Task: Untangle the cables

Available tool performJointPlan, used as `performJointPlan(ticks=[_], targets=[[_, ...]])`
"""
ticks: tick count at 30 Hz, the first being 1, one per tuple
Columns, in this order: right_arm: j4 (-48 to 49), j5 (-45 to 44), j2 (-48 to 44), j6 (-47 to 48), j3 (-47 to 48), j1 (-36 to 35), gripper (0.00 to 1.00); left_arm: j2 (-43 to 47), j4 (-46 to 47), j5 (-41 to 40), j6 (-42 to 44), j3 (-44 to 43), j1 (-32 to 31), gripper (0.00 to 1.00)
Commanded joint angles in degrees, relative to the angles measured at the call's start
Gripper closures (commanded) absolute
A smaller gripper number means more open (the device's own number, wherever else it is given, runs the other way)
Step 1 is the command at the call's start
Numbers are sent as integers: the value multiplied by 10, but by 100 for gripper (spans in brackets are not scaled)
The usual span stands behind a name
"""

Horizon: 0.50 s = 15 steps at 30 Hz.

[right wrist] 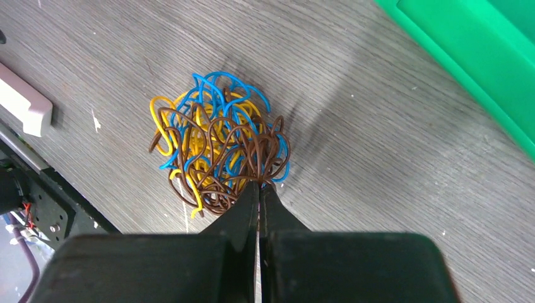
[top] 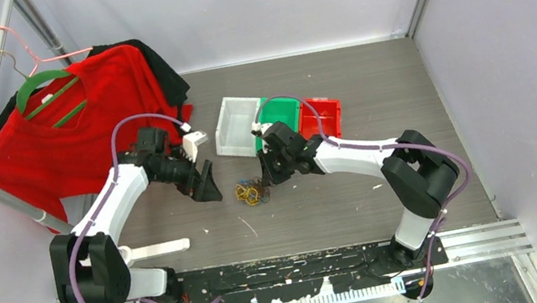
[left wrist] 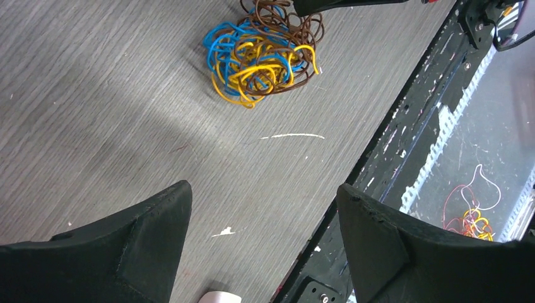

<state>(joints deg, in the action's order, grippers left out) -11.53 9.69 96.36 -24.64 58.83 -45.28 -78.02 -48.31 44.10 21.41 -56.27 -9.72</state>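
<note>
The cables (top: 250,192) (left wrist: 262,53) (right wrist: 217,148) sat in one tight tangle of blue, yellow and brown loops, about mid-desk and just near of the bins. Brown strands lay mostly on the right side of the clump, blue on the far side. The right gripper (top: 265,179) (right wrist: 258,185) reached in from the right, jaws clenched together on brown strands at the tangle's edge (the wrist view showed them running right into the tips). The left gripper (top: 209,184) (left wrist: 263,188) hung over bare desk (top: 333,66) left of the tangle, apart from it, jaws released and spread wide, nothing between them. Beyond the tangle stood a white bin (top: 238,126), a green bin (top: 281,113) and a red bin (top: 323,116), side by side and touching. A red shirt (top: 70,119) on a green hanger (top: 39,81) hung at far left. A flat white piece (top: 156,250) lay on the desk near the left arm's base.
</note>
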Motion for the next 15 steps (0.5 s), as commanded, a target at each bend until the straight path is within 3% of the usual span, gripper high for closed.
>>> performJointPlan(ticks=[1,15], targets=[[34,17,-50,3,20,-3,99,15,-8,23,-17,-32,-3,16],[38,46,-112,6,41,-44,99,-2,27,68,-67,-67,-10,22]])
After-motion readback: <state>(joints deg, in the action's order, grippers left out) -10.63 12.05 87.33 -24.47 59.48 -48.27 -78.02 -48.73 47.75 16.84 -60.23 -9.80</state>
